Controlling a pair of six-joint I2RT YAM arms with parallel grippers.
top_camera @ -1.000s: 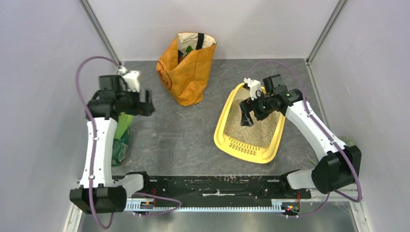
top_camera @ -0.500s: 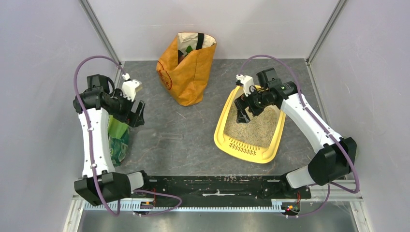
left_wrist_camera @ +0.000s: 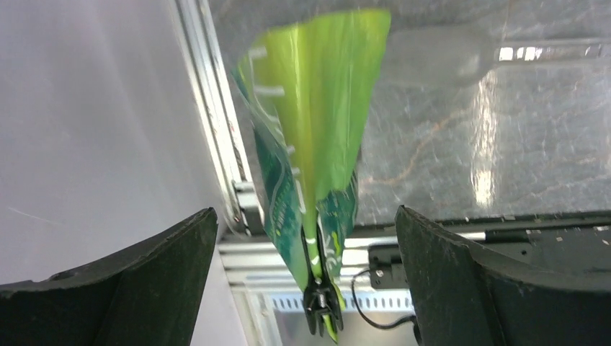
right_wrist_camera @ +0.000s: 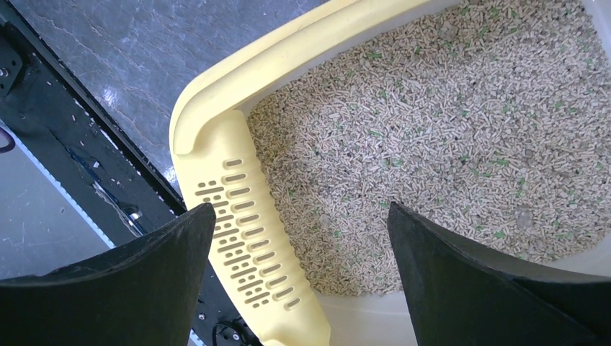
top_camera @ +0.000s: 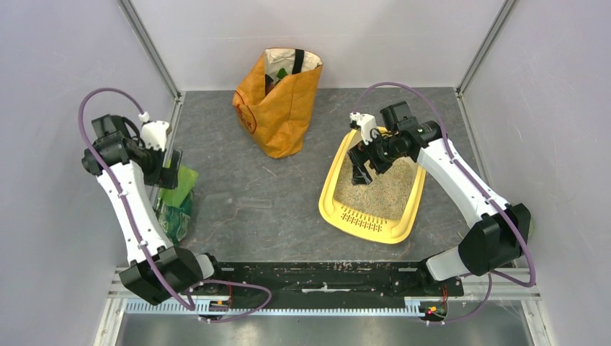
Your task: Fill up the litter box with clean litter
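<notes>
- As the top camera looks down on the grey table point(top_camera: 252, 209), the litter box point(top_camera: 328, 202) lies on the right half with its slotted lip point(top_camera: 364, 220) toward the arm bases, and clean litter point(top_camera: 385, 191) covers its floor.
- In the same view the right gripper point(top_camera: 364, 171) hangs over the far left part of the box, its jaws spread wide with nothing between them.
- The left gripper point(top_camera: 169, 169) is at the left edge of the table, over the far end of a green litter bag point(top_camera: 176, 209) that stands along the left wall. Its jaws are also wide apart and it grips nothing.
- An orange shopping bag point(top_camera: 277, 101) stands upright at the back, well apart from both grippers.
- From the left wrist, the two dark fingers point(left_wrist_camera: 144, 288) stand far from each other in the lower corners, and the left gripper point(left_wrist_camera: 304, 216) is empty.
- Below them the green litter bag point(left_wrist_camera: 317, 130) stands upright on the table, just beside the metal rail point(left_wrist_camera: 216, 144) at the foot of the wall. It has white print on its darker part and a small black piece at its narrow end — what this piece is, I cannot tell.
- From the right wrist, the right gripper point(right_wrist_camera: 301, 209) is fully spread and holds nothing.
- Under it are the yellow rim of the litter box point(right_wrist_camera: 238, 79) and the slotted lip point(right_wrist_camera: 245, 223).
- The clean litter point(right_wrist_camera: 432, 130) — pale beige pellets with a few green ones — is spread over the floor up to the pale inner wall point(right_wrist_camera: 375, 306).
</notes>
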